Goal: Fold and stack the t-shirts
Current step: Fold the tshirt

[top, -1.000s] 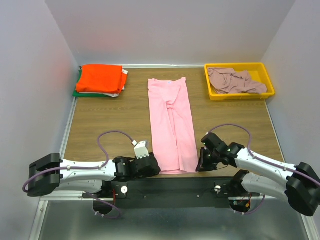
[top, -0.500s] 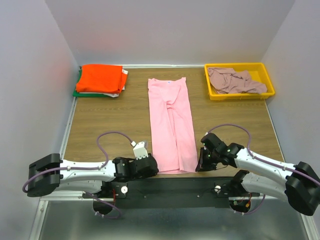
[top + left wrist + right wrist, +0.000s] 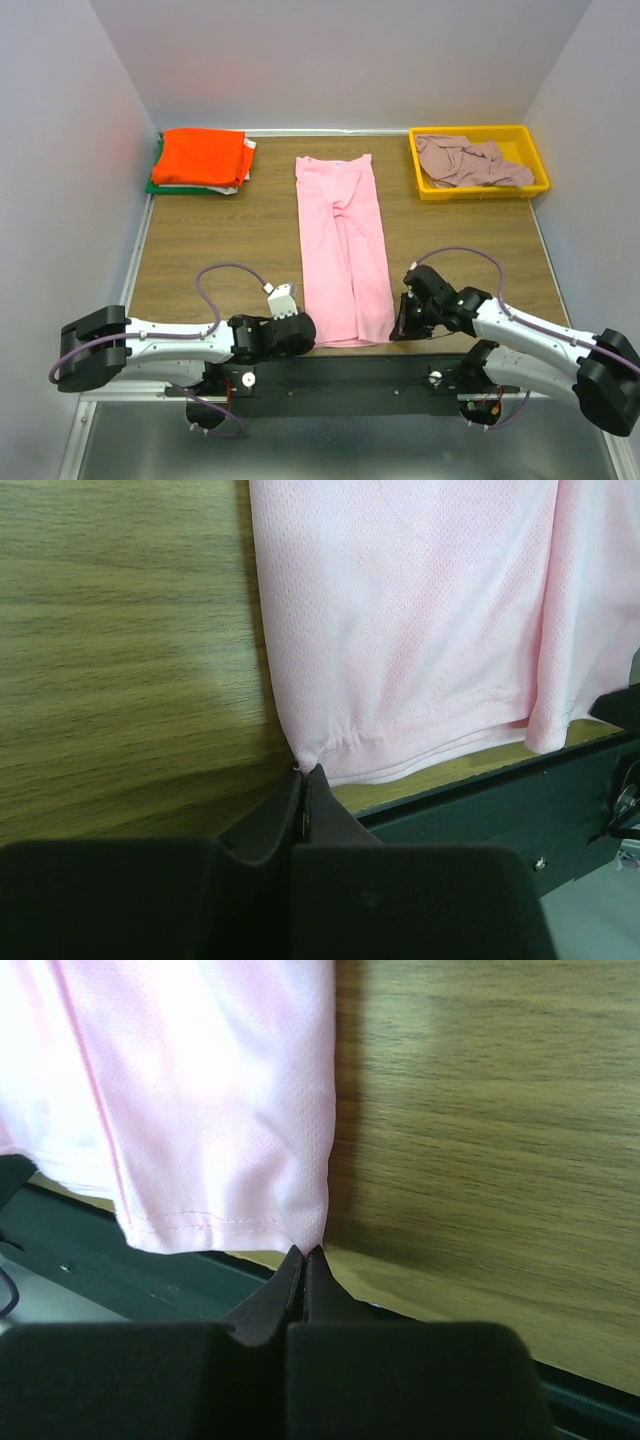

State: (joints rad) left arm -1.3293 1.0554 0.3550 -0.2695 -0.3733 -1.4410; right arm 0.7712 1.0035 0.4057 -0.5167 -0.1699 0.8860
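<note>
A light pink t-shirt (image 3: 343,245) lies as a long narrow strip down the middle of the table, its hem at the near edge. My left gripper (image 3: 303,772) is shut on the hem's left corner (image 3: 312,338), the cloth puckered at the tips. My right gripper (image 3: 304,1251) is shut on the hem's right corner (image 3: 392,334). The pink t-shirt (image 3: 420,620) fills the upper part of the left wrist view, and the pink t-shirt (image 3: 190,1090) the upper left of the right wrist view. A folded orange t-shirt (image 3: 202,157) tops a stack over a green one (image 3: 158,186) at the back left. A mauve t-shirt (image 3: 468,160) lies crumpled at the back right.
The mauve shirt sits in a yellow plastic tray (image 3: 480,189). Walls close the table on the left, back and right. The black base rail (image 3: 340,375) runs along the near edge, just under the pink hem.
Both grippers have closed on the hem corners of the pink t-shirt; the left one closed from well open. The arms have barely moved.
</note>
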